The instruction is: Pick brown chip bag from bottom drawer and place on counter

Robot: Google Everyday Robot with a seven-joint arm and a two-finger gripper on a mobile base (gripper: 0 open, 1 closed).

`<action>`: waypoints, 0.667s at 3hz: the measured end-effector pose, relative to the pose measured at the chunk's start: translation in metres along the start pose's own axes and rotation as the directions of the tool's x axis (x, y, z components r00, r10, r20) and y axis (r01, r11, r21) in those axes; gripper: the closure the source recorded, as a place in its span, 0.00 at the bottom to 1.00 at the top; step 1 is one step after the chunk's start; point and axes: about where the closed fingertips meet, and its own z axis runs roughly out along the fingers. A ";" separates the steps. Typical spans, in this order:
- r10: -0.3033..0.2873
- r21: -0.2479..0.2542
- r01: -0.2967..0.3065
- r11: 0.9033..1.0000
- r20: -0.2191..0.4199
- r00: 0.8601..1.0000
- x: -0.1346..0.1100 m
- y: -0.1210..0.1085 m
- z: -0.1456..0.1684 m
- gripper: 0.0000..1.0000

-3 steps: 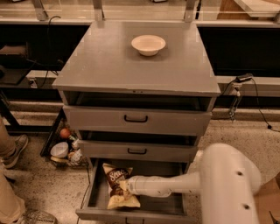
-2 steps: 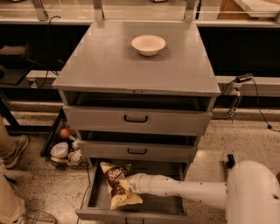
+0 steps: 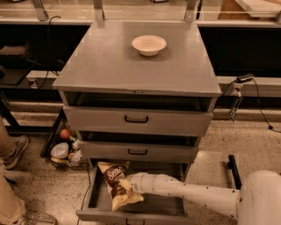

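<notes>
Speckled terrazzo floor (image 3: 250, 145); dark recess (image 3: 246, 48) under pale ledge (image 3: 66, 12) with metal posts (image 3: 99, 9); cables (image 3: 262, 115) trail right; cluttered basket (image 3: 49, 147) left. Hand (image 3: 128, 182) low, near frame bottom, left of centre.

The broad flat matte-grey rectangular counter (image 3: 109, 66) topped the cabinet, and a shallow cream bowl (image 3: 149, 45) sat on it toward the back, near the middle. Behind the counter ran a pale glossy ledge with metal posts (image 3: 131, 9). Under the counter two shallower grey metal drawers with black loop handles, upper (image 3: 175, 123) above lower (image 3: 175, 153), stood partly out. Beneath them the deep grey metal bottom drawer (image 3: 169, 206) reached furthest forward. The crinkly brown-and-tan chip bag (image 3: 113, 178) was in that drawer's left half. The robot's white arm (image 3: 189, 193) stretched in from the right, its gripper (image 3: 130, 183) at the bag's right edge. Left of the cabinet, on the floor, sat a low dark basket of small items (image 3: 49, 143).
</notes>
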 end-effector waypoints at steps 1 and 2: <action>-0.044 -0.043 0.047 0.998 0.055 0.997 -0.017 0.008 -0.028 1.00; -0.186 -0.068 0.198 0.978 0.151 0.971 -0.057 0.034 -0.091 1.00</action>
